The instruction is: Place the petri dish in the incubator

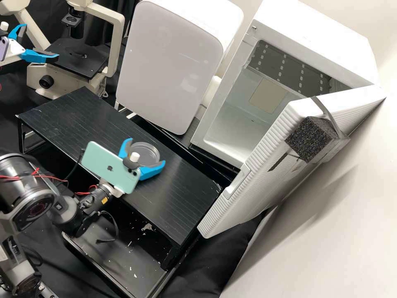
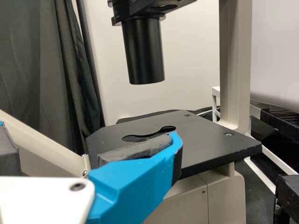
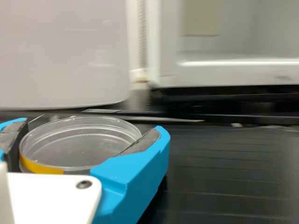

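My right gripper [image 1: 146,151] is over the black bench platform, shut on the clear petri dish [image 1: 148,155], whose rim shows between the two blue fingers. In the right wrist view the gripper [image 3: 92,126] has a pad against either side of the dish [image 3: 79,140], which looks level and carries a yellow strip. The white incubator [image 1: 314,43] stands at the back right with its door [image 1: 264,165] swung open. At the upper left my left gripper [image 1: 39,42] is open beside the microscope; in the left wrist view the gripper [image 2: 88,147] has nothing between its fingers.
The microscope's black stage [image 2: 210,142] lies beyond the left fingers. A white rounded cabinet [image 1: 165,66] stands between microscope and incubator. The black platform [image 1: 182,198] reaches toward the open door, which bears a black foam block [image 1: 310,138]. A dark tray [image 1: 124,256] lies below.
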